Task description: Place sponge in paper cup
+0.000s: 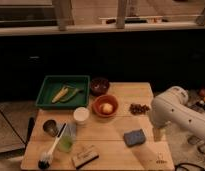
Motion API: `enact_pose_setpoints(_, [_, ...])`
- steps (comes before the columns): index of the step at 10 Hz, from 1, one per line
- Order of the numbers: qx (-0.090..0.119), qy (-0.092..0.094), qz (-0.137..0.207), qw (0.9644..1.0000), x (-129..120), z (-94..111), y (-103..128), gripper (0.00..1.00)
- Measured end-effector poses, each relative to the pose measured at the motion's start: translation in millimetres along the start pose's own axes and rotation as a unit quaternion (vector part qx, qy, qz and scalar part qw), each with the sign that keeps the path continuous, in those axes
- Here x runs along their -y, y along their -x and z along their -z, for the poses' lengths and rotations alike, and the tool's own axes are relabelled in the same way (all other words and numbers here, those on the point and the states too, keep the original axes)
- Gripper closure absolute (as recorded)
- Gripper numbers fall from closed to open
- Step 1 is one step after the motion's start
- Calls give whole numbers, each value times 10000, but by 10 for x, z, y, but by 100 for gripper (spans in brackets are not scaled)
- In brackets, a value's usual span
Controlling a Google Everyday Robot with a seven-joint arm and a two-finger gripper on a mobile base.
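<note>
The sponge [134, 137], flat near the front right corner of the table [121, 155], is judged light, soft and compressible: pinch across its short sides from above; the gripper [158, 134] hangs just beside it at the right edge, jaws apart, empty; the paper cup [81, 115] stands mid-table.

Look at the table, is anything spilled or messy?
No: a bunch of dark grapes lies on the table, right of the orange bowl, not in a dish. Nothing looks tipped over. The gripper hangs right of the sponge, apart from it.
</note>
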Motion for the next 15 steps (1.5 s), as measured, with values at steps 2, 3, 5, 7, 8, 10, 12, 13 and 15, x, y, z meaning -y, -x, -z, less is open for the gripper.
enact_pose_setpoints(2, [53, 13, 125, 9999, -47, -107, 52, 20])
enact_pose_setpoints(3, [115, 30, 130, 9998, -87, -190, 74, 20])
enact_pose_setpoints(5, [162, 43, 240, 9996, -118, -282, 117, 20])
enact_pose_setpoints(7, [199, 67, 385, 9990, -140, -344, 149, 20])
enact_pose_setpoints(8, [206, 79, 485, 9986, -143, -376, 158, 20])
enact_pose_setpoints(10, [222, 98, 689, 9973, -136, -429, 192, 20])
enact_pose_setpoints(12, [225, 136, 805, 9964, -153, -488, 204, 20])
enact_pose_setpoints(13, [227, 139, 836, 9961, -151, -493, 211, 20])
enact_pose_setpoints(15, [242, 167, 1104, 9934, -142, -550, 259, 20])
